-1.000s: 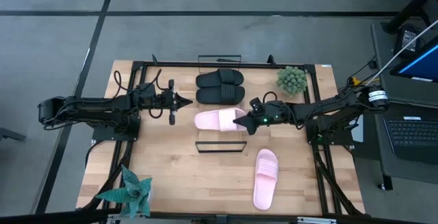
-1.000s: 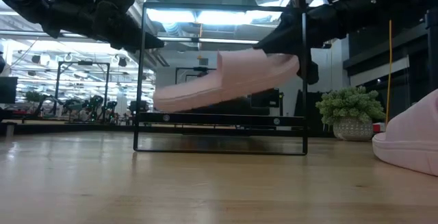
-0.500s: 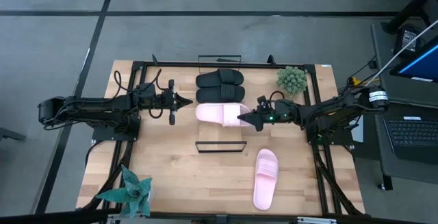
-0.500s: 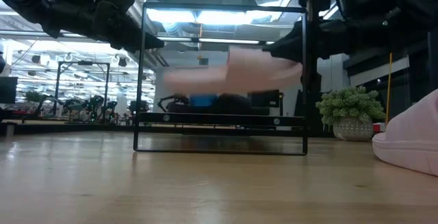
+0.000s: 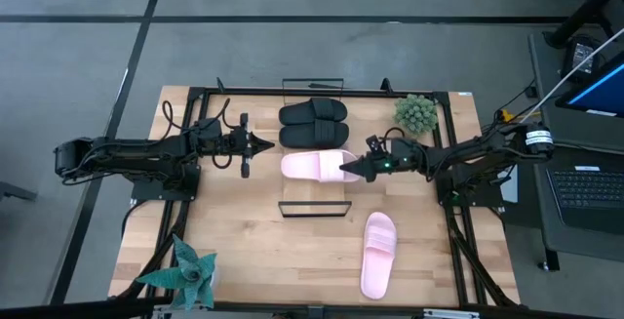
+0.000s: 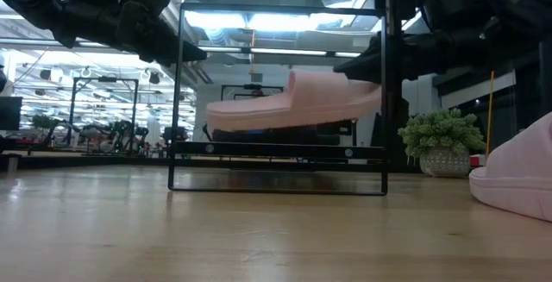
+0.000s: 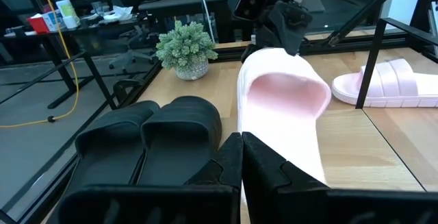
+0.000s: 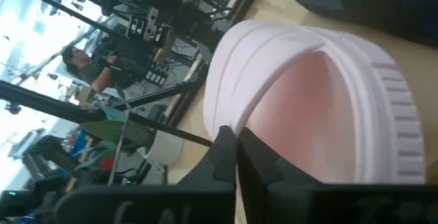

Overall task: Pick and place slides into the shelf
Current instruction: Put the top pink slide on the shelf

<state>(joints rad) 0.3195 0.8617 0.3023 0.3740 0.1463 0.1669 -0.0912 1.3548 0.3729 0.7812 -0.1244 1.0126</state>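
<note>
My right gripper [image 5: 348, 169] is shut on a light pink slide [image 5: 314, 165] and holds it in the air over the shelf [image 6: 276, 149], close to the two black slides [image 5: 314, 124] that lie side by side on the shelf's far part. The pink slide [image 6: 289, 109] hangs almost level above the board. A second pink slide [image 5: 378, 253] lies sole down on the tabletop, toward the near right. My left gripper [image 5: 269, 145] is shut and hovers just left of the shelf, touching nothing. My right gripper holds the pink slide by its strap end [image 8: 274, 73], the end toward the table's right. The fingers [image 8: 226, 145] come nearly level from the right, along the slide. The slide is lifted clear and almost level. The fingers hide where exactly they pinch it.
The shelf's black wire rails [image 5: 315, 209] stand at its near and far ends. A round green plant in a pot [image 5: 417, 112] sits right of the shelf, and a teal plant [image 5: 185, 272] stands at the near left corner. Black frame bars run along the table's sides.
My right gripper has carried the pink slide a little toward the far edge, closer to the black slides. The slide hung tilted with its left end low; that end has risen, and it now sits nearly level.
</note>
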